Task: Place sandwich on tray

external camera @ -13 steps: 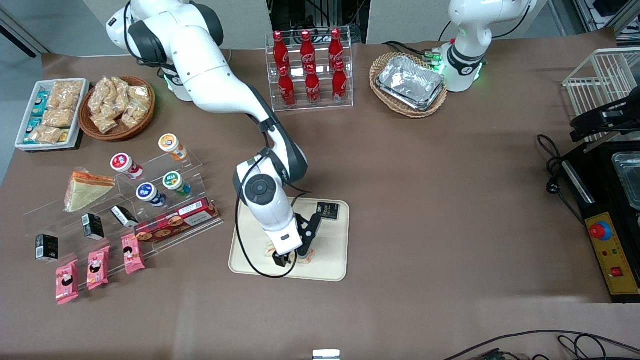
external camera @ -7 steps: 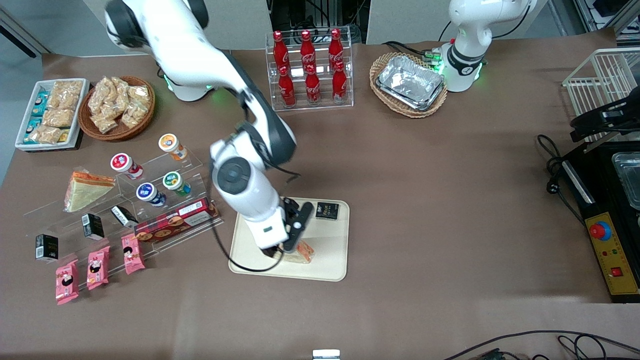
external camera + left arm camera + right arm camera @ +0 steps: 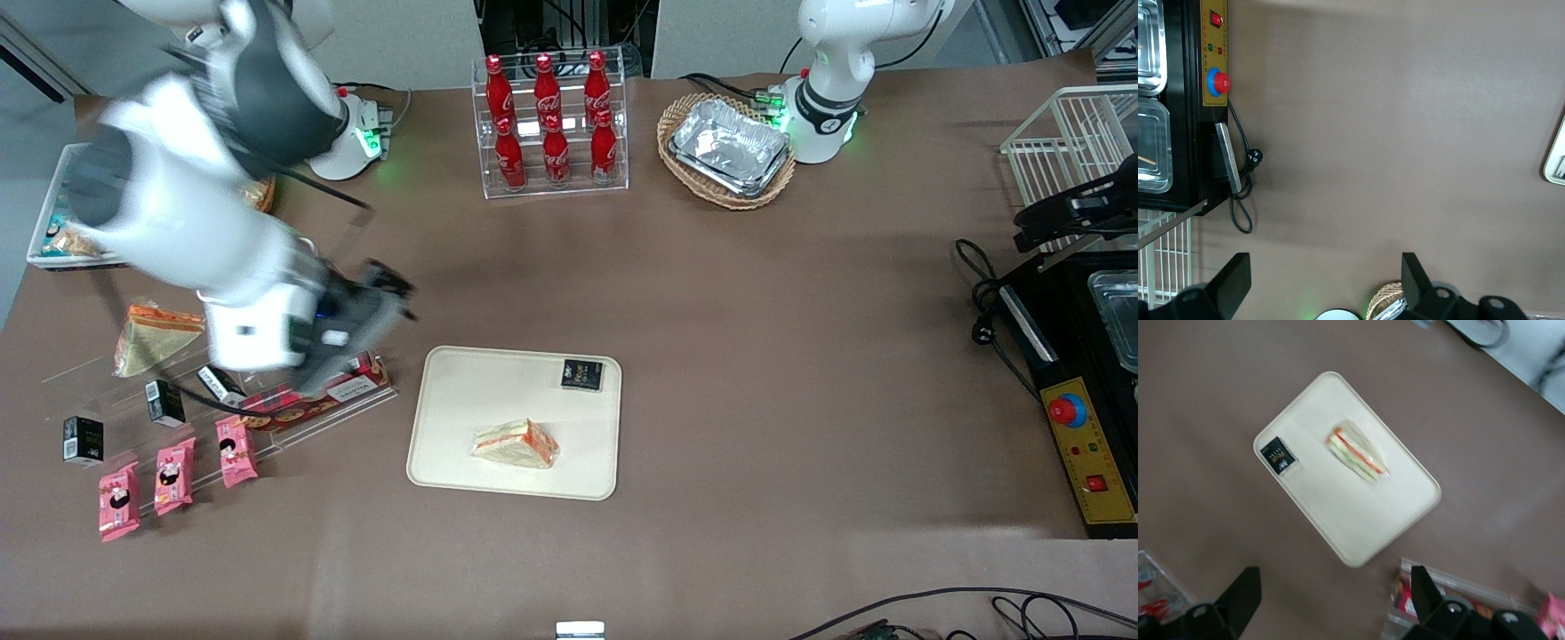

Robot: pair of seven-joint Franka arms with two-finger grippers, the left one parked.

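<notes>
Sandwich: the small clear-wrapped wedge sandwich [image 3: 516, 444] [image 3: 1357, 451] with orange-red filling layers is seen lying flat on the tray, in the part nearer the front camera, touched by nothing.
Tray: the large flat cream-beige rectangular plastic tray [image 3: 462, 391] [image 3: 1338, 520] with rounded corners is seen resting on the brown desk [image 3: 800, 356]; a small black packet [image 3: 582, 374] [image 3: 1279, 455] is held in the tray's corner farther from the camera.
End effector: the black two-finger end effector [image 3: 378, 298] is raised above the desk, well apart from the sandwich, toward the working arm's end, over the clear acrylic snack stand [image 3: 293, 293]; its fingers are spread, and nothing is held between them.
Edges: the sandwich is kept inside the tray's low rim, near the rim closest to the camera.
Open room: bare brown desk is seen around the tray toward the parked arm's end; a red biscuit box [image 3: 311, 396] lies just beside the tray toward the working arm's end.
</notes>
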